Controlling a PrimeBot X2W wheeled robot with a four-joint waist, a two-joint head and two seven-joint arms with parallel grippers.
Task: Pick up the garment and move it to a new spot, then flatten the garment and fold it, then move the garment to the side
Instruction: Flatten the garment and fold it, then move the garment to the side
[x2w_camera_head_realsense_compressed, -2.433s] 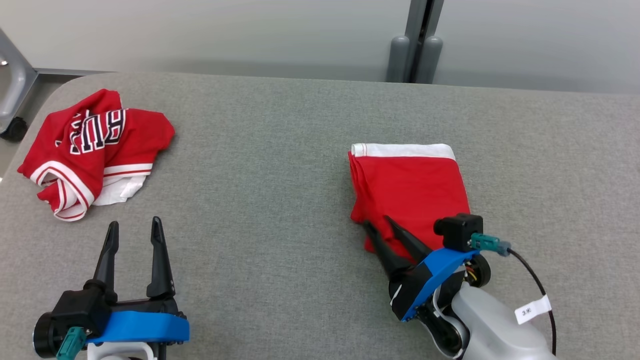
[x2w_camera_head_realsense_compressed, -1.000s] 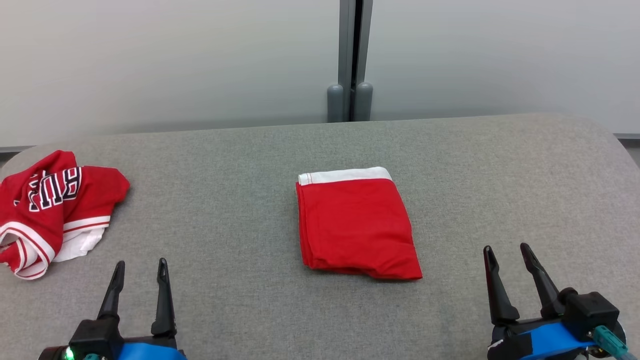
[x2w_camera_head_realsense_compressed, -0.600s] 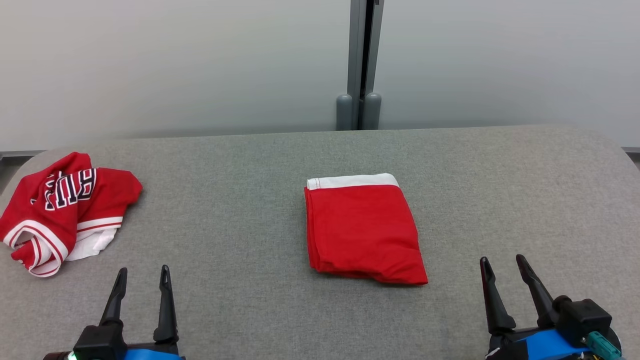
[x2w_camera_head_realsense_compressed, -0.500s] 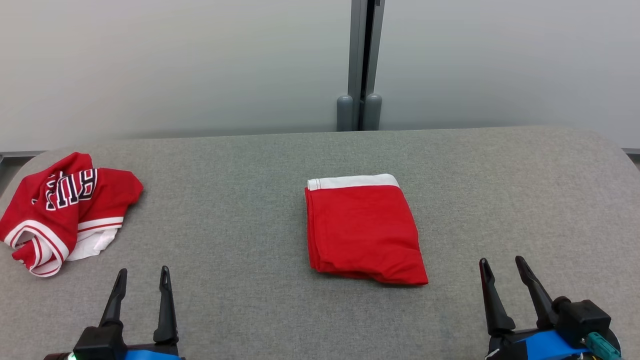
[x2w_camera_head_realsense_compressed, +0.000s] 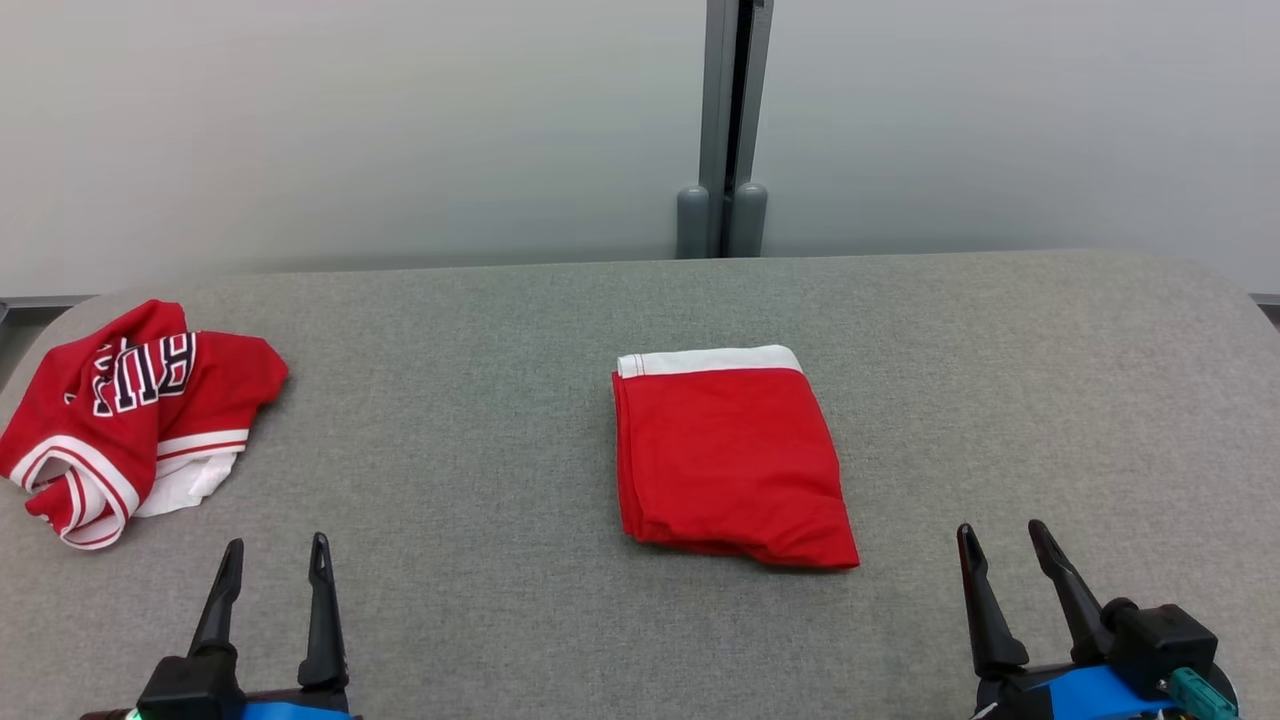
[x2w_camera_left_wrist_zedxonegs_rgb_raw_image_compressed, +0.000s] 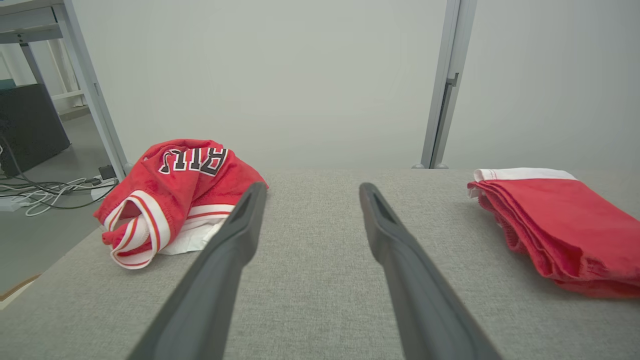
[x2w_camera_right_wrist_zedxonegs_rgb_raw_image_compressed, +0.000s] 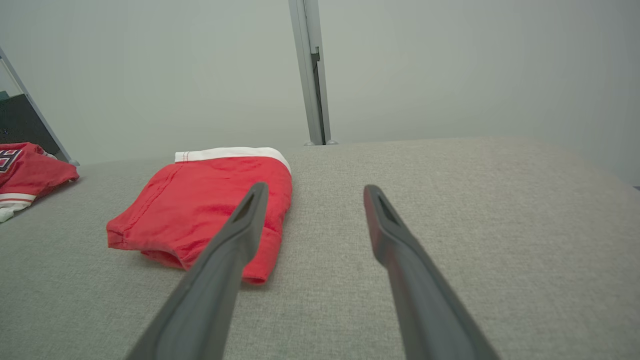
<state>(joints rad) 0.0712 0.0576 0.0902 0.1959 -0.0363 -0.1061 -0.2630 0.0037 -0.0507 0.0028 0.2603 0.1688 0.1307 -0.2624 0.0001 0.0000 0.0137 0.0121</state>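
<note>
A folded red garment (x2w_camera_head_realsense_compressed: 733, 457) with a white band along its far edge lies flat in the middle of the grey table (x2w_camera_head_realsense_compressed: 480, 420); it also appears as the folded garment (x2w_camera_left_wrist_zedxonegs_rgb_raw_image_compressed: 555, 225) at the right of the left wrist view and the folded garment (x2w_camera_right_wrist_zedxonegs_rgb_raw_image_compressed: 205, 205) left of centre in the right wrist view. My left gripper (x2w_camera_head_realsense_compressed: 275, 555) stands open at the lower left, nothing between its fingers (x2w_camera_left_wrist_zedxonegs_rgb_raw_image_compressed: 235, 235). My right gripper (x2w_camera_head_realsense_compressed: 1000, 538) stands open at the lower right, apart from the garment, its fingers (x2w_camera_right_wrist_zedxonegs_rgb_raw_image_compressed: 247, 215) empty.
A crumpled red jersey (x2w_camera_head_realsense_compressed: 135, 405) with white trim and lettering lies at the table's far left edge, also as the jersey (x2w_camera_left_wrist_zedxonegs_rgb_raw_image_compressed: 170, 192) in the left wrist view. A grey post (x2w_camera_head_realsense_compressed: 728, 130) stands behind the table against a pale wall. Cables (x2w_camera_left_wrist_zedxonegs_rgb_raw_image_compressed: 40, 192) lie on the floor left.
Earlier my right gripper was at the folded garment's near corner; it has since drawn back to the lower right, open. The head camera shifted. In the last second almost nothing moved.
</note>
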